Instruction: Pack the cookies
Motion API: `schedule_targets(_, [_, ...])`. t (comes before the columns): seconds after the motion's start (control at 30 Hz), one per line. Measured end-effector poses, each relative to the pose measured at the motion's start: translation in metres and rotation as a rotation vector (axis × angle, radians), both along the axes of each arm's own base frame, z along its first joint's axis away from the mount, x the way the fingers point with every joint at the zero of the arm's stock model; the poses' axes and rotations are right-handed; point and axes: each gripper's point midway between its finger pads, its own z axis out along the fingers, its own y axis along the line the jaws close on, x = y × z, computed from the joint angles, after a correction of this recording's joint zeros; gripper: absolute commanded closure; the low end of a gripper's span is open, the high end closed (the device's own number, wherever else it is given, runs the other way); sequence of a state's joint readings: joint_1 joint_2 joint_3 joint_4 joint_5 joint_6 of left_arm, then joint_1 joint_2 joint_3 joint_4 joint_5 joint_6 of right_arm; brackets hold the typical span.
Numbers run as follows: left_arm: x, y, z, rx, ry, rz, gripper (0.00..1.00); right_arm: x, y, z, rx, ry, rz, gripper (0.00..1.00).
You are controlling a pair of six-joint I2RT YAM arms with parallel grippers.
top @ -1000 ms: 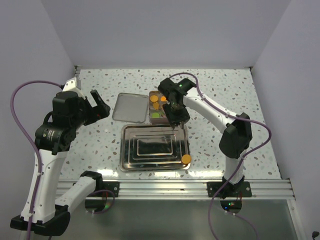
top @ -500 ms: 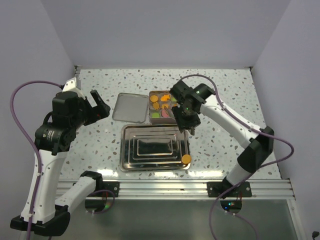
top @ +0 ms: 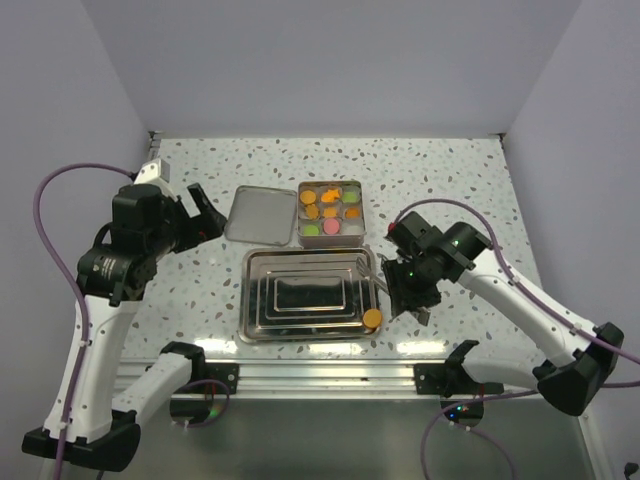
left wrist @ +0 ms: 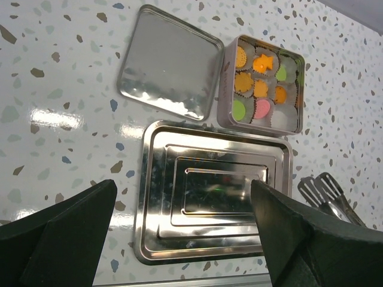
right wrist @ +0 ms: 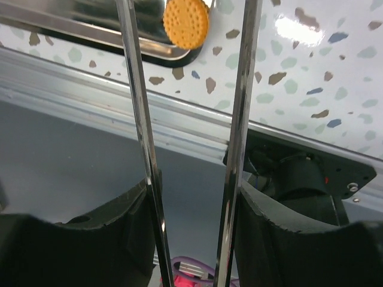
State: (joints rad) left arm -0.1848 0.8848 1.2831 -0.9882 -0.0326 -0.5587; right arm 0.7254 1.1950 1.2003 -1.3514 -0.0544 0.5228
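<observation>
Speckled table [top: 450,170], right gripper [top: 408,290] low (around tongs [right wrist: 239,119]).

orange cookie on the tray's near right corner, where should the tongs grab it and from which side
Pinch the orange cookie across its thin round edge, one tip of the tongs on each side. It is a flat disc lying on the corner rim of the tray, so it is probably best to come down from above, with the tips straddling it.

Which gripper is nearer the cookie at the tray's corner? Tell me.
Right. The right gripper, holding tongs, sits just beside the cookie; the left gripper is far across the tray.
</observation>
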Motion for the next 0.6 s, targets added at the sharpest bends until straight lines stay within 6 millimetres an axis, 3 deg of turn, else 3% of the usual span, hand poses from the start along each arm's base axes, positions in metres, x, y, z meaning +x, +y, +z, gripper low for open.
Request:
schedule_targets(0.27, [-0.003,-0.002,-0.012,-0.010,0.025,-0.008,0.00,-0.039,-0.008,-0.014,0.066,0.085,-0.007,0.50])
schedule_targets(0.6, [-0.010,-0.003,-0.015,-0.031,0.019,-0.002,0.00,-0.067,-0.013,-0.031,0.074,0.162,0.006,0.50])
